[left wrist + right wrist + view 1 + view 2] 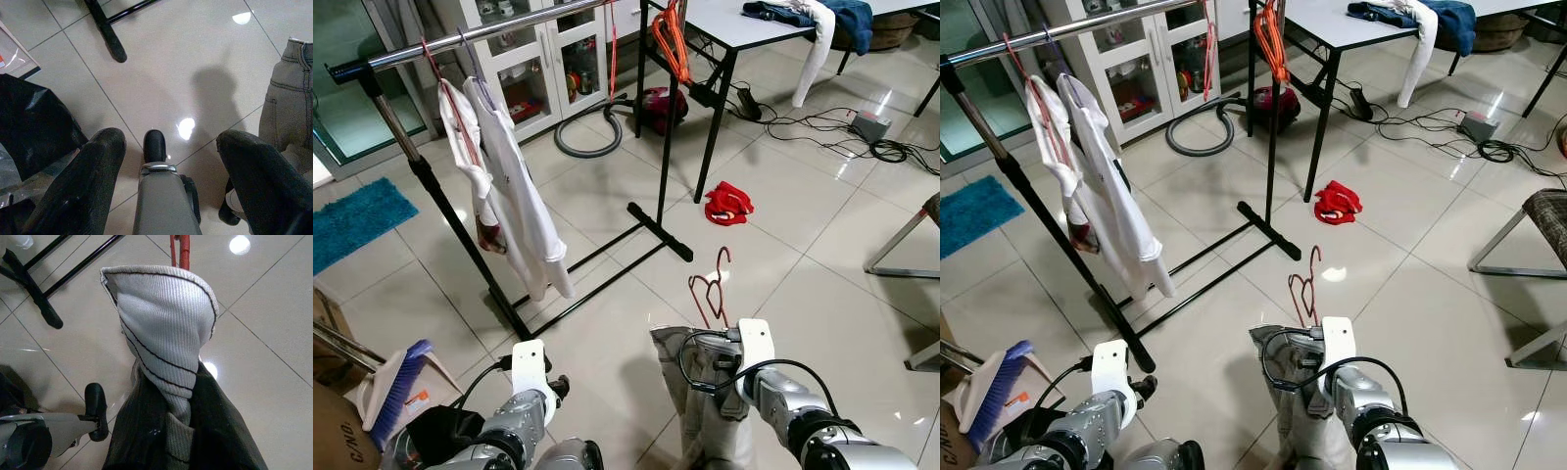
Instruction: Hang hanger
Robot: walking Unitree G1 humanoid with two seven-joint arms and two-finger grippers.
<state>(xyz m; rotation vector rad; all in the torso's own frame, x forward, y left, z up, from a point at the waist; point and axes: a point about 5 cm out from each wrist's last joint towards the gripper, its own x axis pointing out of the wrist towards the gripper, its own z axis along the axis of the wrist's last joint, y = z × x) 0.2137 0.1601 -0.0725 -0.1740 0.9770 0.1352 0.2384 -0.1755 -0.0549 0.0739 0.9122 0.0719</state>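
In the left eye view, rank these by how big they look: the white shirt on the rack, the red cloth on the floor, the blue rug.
1. White shirt, clearly largest.
2. Blue rug, partly cut off by the frame edge.
3. Red cloth, smallest.

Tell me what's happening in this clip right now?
The robot stands before a clothes rack on the tiled floor. Its right end effector is shut on a grey garment with a red hanger in it, low and short of the rail. White shirts already hang there. The left end effector is open, holding nothing.
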